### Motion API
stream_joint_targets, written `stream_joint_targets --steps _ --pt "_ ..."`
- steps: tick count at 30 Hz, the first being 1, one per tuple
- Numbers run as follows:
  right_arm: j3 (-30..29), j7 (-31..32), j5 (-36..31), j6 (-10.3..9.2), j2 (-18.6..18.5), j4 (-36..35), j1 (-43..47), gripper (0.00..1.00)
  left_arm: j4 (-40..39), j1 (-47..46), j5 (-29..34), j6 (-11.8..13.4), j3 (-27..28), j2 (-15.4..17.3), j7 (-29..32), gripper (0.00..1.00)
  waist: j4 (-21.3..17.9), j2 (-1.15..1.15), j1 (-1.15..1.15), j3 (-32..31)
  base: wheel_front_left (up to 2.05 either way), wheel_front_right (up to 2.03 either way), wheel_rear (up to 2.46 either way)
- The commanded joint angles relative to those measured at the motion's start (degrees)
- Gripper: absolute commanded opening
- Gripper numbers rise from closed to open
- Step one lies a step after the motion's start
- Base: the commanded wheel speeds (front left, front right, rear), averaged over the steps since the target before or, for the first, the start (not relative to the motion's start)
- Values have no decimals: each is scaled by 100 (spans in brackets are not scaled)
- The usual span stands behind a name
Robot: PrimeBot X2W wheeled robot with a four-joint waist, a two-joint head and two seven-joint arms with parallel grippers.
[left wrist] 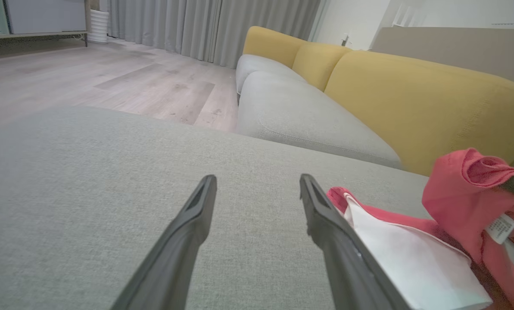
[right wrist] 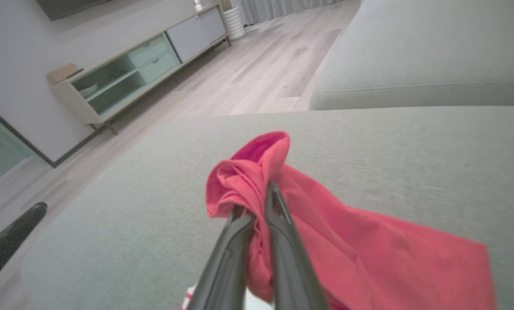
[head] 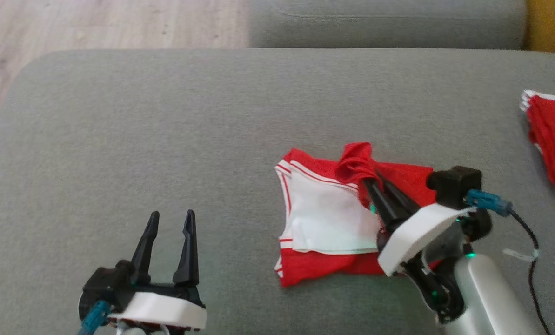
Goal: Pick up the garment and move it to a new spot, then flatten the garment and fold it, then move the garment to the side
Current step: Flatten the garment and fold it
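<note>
The garment (head: 324,218) is red with white panels and white trim, lying partly folded on the grey cushion right of centre. My right gripper (head: 372,179) is shut on a bunched red fold of it, lifted a little above the rest. In the right wrist view the red garment (right wrist: 325,232) is pinched between the shut gripper (right wrist: 257,198). My left gripper (head: 171,219) stands open at the lower left, apart from the cloth, nothing between its fingers. The left wrist view shows this open gripper (left wrist: 258,181) with the garment (left wrist: 412,258) to its right.
The grey cushion (head: 165,130) spreads wide to the left. Another red piece with white trim (head: 554,135) lies at the right edge. A second grey seat (head: 389,23) lies behind, wooden floor (head: 96,23) at the far left. Yellow backrests (left wrist: 412,99) stand beyond.
</note>
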Motion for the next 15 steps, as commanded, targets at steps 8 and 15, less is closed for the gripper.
stream_joint_targets --steps 8,15 --pt "471 -506 396 -4 44 626 -661 0 -110 -160 -40 -44 166 -39 -88 100 487 0 0 1 0 0 0" --pt "717 -803 562 -4 45 1183 -823 100 -57 -150 -38 -50 169 -85 -111 100 555 0 0 52 0 0 0"
